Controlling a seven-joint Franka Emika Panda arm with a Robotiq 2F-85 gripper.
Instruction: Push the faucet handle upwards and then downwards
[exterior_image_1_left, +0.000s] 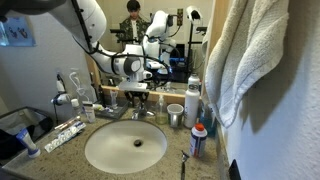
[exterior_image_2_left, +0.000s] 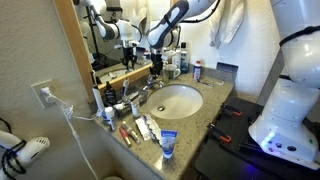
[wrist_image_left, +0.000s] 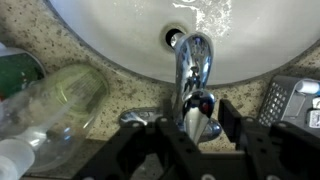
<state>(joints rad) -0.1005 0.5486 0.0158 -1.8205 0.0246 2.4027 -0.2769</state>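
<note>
We found the faucet handle (wrist_image_left: 200, 104) at the back edge of the round white basin (wrist_image_left: 110, 40), standing behind the chrome spout (wrist_image_left: 195, 58) that reached out toward the drain (wrist_image_left: 175, 38). In the wrist view the gripper (wrist_image_left: 195, 122) came in from the bottom edge with its two dark fingers (wrist_image_left: 152, 140) well apart, one on each side of the handle. The claw was about half open and gripped nothing (whether either finger touched the chrome we could not tell).

In both exterior views the arm reached down over the back of the counter, with the gripper (exterior_image_1_left: 137, 95) just above the faucet handle (exterior_image_1_left: 136, 109) and the basin (exterior_image_1_left: 100, 150) in front of it. From the other side, the gripper (exterior_image_2_left: 155, 72) hung close over the low faucet (exterior_image_2_left: 150, 90) at the wall side of the basin (exterior_image_2_left: 195, 108).

A clear plastic bottle (wrist_image_left: 55, 105) stood on the speckled counter (wrist_image_left: 130, 90) just beside the faucet in the wrist view. A grey towel (exterior_image_1_left: 250, 60) hung at the side in an exterior view, a cup (exterior_image_1_left: 175, 116) stood near the faucet, and a tube (exterior_image_1_left: 60, 131) lay near the basin. A hair dryer (exterior_image_2_left: 20, 155) showed low in a corner.
</note>
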